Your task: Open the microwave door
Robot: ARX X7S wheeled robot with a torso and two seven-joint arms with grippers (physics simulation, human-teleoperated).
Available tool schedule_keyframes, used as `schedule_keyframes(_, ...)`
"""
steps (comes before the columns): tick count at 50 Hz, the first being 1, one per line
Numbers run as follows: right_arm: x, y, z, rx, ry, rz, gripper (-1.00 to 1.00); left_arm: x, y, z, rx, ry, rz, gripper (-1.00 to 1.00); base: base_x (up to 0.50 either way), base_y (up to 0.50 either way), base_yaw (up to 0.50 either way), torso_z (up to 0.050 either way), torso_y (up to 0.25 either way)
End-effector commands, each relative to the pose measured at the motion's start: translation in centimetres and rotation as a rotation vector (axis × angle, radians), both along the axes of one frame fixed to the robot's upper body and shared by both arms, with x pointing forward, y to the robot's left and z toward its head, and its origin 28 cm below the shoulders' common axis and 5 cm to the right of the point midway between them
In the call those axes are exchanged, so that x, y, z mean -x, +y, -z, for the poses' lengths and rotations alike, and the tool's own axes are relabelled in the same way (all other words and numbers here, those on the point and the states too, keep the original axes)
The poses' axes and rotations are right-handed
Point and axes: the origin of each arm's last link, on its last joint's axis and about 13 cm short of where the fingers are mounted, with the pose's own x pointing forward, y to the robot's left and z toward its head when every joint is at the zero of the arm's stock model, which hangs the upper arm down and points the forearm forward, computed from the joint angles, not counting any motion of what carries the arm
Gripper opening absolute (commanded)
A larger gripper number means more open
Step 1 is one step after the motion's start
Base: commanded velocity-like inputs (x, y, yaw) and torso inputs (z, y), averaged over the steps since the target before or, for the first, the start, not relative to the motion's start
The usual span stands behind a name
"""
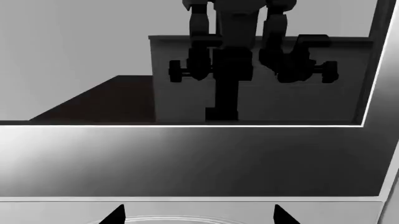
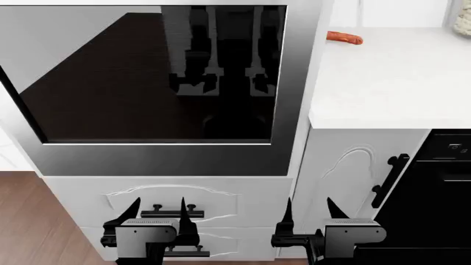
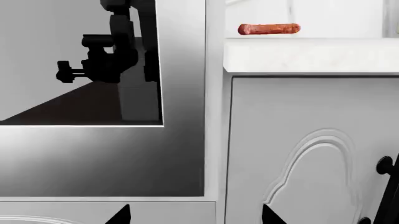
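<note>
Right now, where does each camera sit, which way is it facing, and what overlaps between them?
Head view: high, looking forward and down at the microwave door, counter and drawers; left gripper and right gripper show, both open.
Left wrist view: low, facing the door's glass; only fingertips show, plus the robot's reflection.
Right wrist view: low, facing the door's right edge and the cabinet.
Shared: the sausage on the counter also appears in the head view.
</note>
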Motion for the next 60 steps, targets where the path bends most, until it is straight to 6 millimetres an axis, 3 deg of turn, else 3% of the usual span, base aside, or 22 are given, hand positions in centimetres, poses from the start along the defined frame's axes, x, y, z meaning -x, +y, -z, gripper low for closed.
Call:
schedule_keyframes(1,0.0,0.0,0.0,0.001,0.002,-0.002,1.0,-0.1,0.0,-0.1,0.001,-0.002,-0.004,1.0,0.0,0.0,0.0,0.0,0.0)
schedule_keyframes(13,-0.4,0.0,0.1,0.008,0.013,-0.01,1.0,-0.5,-0.1,-0.3,0.01,-0.015,-0.008,1.0,0.0,0.0,0.0,0.0,0.0)
schedule_keyframes(31,-0.3,0.0,-0.5,0.01,-0.015,-0.016,1.0,0.1,-0.3,-2.4,0.008,-0.074,0.027,1.0,0.0,0.0,0.0,0.05,0.0)
schedule_keyframes(34,-0.6,-0.2,-1.6,0.026,-0.049,-0.01,1.0,-0.6,0.0,-3.8,-0.002,-0.128,0.016,1.0,0.0,0.0,0.0,0.05,0.0)
schedule_keyframes(46,-1.2,-1.2,-8.8,0.061,-0.302,0.028,1.0,-3.1,1.0,-11.9,-0.049,-0.4,0.003,1.0,0.0,0.0,0.0,0.05,0.0)
schedule_keyframes(56,-0.2,-1.2,-14.7,0.084,-0.513,0.039,1.0,-2.7,1.0,-18.4,-0.072,-0.603,0.024,1.0,0.0,0.0,0.0,0.05,0.0)
schedule_keyframes(60,0.1,-1.4,-16.2,0.096,-0.569,0.05,1.0,-2.5,1.1,-20.4,-0.076,-0.675,0.033,1.0,0.0,0.0,0.0,0.032,0.0)
